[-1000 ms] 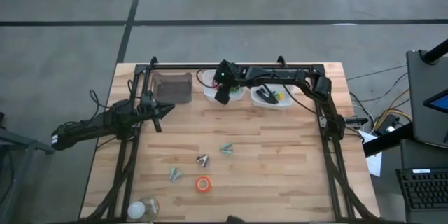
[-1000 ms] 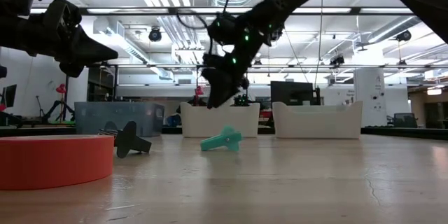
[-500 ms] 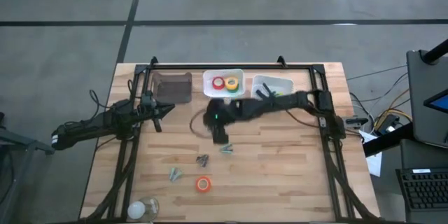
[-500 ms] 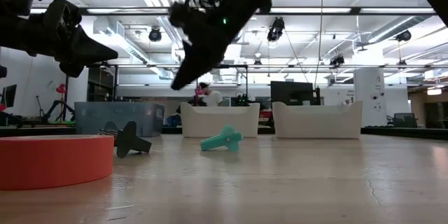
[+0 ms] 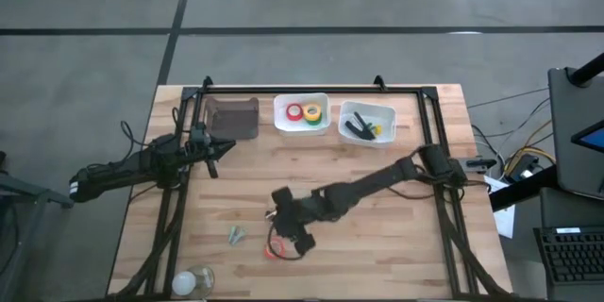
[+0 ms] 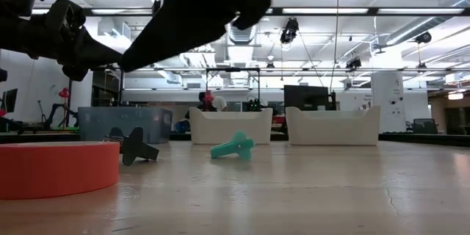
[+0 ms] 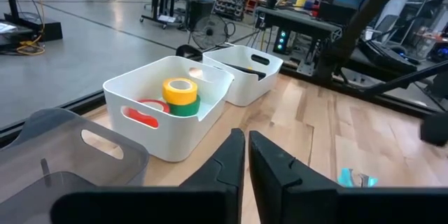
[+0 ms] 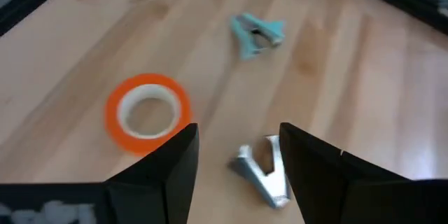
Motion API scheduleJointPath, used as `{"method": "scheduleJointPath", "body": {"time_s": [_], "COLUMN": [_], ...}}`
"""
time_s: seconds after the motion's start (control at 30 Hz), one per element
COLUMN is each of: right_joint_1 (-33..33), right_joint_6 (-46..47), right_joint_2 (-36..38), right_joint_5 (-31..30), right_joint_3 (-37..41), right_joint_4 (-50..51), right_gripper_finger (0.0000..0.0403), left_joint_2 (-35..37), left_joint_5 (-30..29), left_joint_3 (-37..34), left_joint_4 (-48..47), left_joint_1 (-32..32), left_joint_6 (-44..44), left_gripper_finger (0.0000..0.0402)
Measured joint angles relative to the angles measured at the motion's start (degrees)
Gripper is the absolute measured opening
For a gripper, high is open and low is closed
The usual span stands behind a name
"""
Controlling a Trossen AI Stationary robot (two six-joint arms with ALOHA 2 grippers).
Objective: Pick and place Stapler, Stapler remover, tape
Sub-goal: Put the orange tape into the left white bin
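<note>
An orange-red tape roll [image 5: 273,252] [image 8: 147,112] lies flat on the table near its near edge. My right gripper [image 5: 291,234] [image 8: 238,164] hovers open just above and beside it. A silver staple remover [image 8: 262,171] lies on the table between the open fingers, untouched. A teal staple remover [image 8: 255,31] lies farther off. Red, yellow and green tape rolls [image 5: 304,112] [image 7: 178,94] rest in a white bin [image 5: 280,125]. The black stapler [image 5: 357,129] lies in the second white bin [image 5: 385,113]. My left gripper [image 5: 223,148] [image 7: 246,155] waits shut at the left.
A grey bin [image 5: 233,118] stands left of the white bins at the far edge. Another staple remover [image 5: 236,236] and a pale ball-like object [image 5: 185,282] lie near the near-left corner. The black frame rails [image 5: 311,90] border the work area.
My right gripper has swept from above the white tape bin at the far edge toward the near edge. It now hangs low over the orange-red tape roll and the staple removers. The tape bin is uncovered again.
</note>
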State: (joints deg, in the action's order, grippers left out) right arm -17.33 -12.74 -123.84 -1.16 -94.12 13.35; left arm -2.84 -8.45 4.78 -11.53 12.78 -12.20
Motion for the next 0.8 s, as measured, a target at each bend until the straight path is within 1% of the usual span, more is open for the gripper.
{"method": "scheduleJointPath", "body": {"time_s": [0.13, 0.2, 0.33, 0.4, 0.5, 0.6, 0.8], "right_joint_1": [-2.78, -3.72, -5.23, -5.74, -6.06, -5.95, -5.82], "right_joint_6": [-0.70, -1.23, -1.15, -1.74, -2.31, -2.33, -2.46], "right_joint_2": [-0.86, -0.89, -1.80, -3.42, -5.83, -7.38, -9.95], "right_joint_5": [0.59, 2.91, 4.05, 4.10, 4.64, 4.59, 4.47], "right_joint_3": [0.07, 0.33, 0.58, 0.43, -0.48, -1.64, -4.07], "right_joint_4": [-0.22, -0.51, -3.67, -7.61, -7.59, -5.04, -5.47], "right_gripper_finger": [0.0194, 0.0194, 0.0194, 0.0194, 0.0194, 0.0194, 0.0194], "left_joint_2": [-0.01, 0.00, 0.00, 0.01, -0.12, -0.41, -0.65], "left_joint_5": [0.00, 0.02, 0.00, 0.00, 0.00, -0.03, -0.01], "left_joint_3": [0.02, 0.00, 0.01, 0.02, 0.01, 0.01, 0.02], "left_joint_4": [0.00, 0.00, 0.01, 0.03, 0.00, 0.05, 0.02], "left_joint_1": [-0.02, -0.02, -0.02, -0.02, -0.02, -0.01, 0.00], "left_joint_6": [0.02, -0.01, -0.01, 0.00, 0.01, -0.01, -0.01], "left_gripper_finger": [0.0025, 0.0024, 0.0024, 0.0025, 0.0025, 0.0023, 0.0026]}}
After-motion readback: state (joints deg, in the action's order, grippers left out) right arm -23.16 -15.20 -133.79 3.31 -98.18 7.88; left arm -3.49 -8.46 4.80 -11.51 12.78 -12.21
